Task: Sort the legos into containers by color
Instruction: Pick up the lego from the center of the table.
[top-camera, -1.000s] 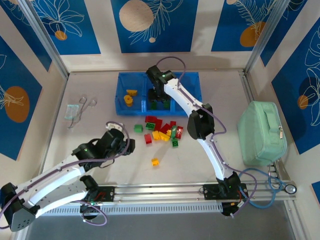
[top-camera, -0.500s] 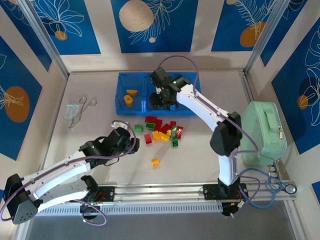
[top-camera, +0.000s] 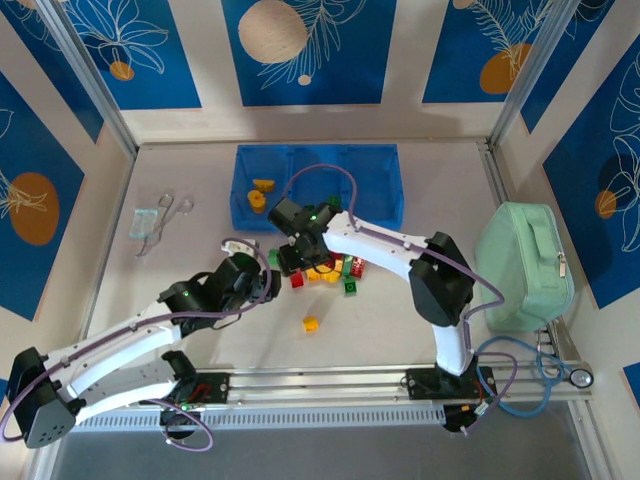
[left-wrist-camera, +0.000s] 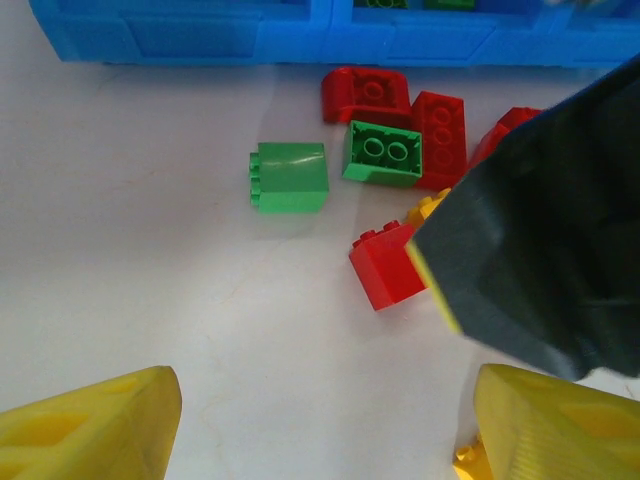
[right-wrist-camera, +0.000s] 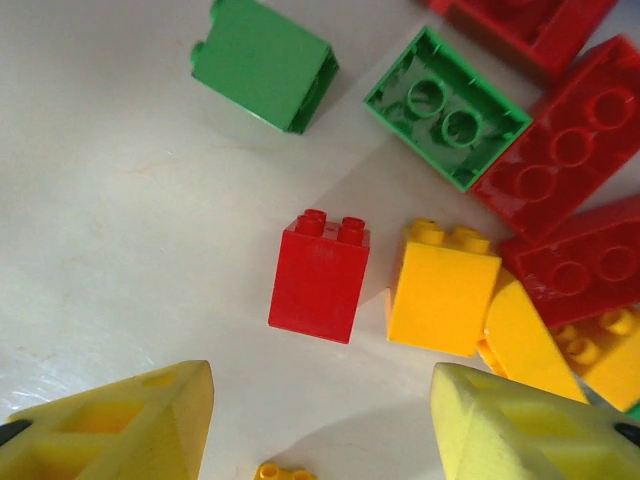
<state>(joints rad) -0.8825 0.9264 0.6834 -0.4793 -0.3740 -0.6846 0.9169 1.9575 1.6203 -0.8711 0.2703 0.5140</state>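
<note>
Most of the legos (top-camera: 325, 268) lie in a loose heap on the table (top-camera: 400, 330), just in front of the blue tray (top-camera: 370, 165). In the tray's left compartment we see yellow-orange pieces (top-camera: 261, 192). A bit of green (top-camera: 333, 203) shows in the middle compartment, past the right arm. One small yellow brick (top-camera: 310, 323) sits apart from the heap, nearer the arm bases.

At the heap's left edge an upright red brick (right-wrist-camera: 320, 275) stands just beside a yellow-orange brick (right-wrist-camera: 443, 290). Beyond them a green brick (right-wrist-camera: 265, 65) lies on its side, alone. An upturned green brick (right-wrist-camera: 447, 105) rests against flat red bricks (right-wrist-camera: 565, 150).

The right gripper (right-wrist-camera: 320, 425) hangs over this edge of the heap, close above the red brick. Its yellow fingers (right-wrist-camera: 110, 425) are spread apart with nothing between them, so we read it as released.

The left gripper (left-wrist-camera: 320, 430) hovers well above bare table to the left of the heap, facing the tray. Its fingers (left-wrist-camera: 90, 425) are also apart and hold nothing. In its wrist view the right gripper's dark body hides part of the heap.

A mint-green pouch (top-camera: 523, 265) lies at the table's right side, well apart from the bricks.
</note>
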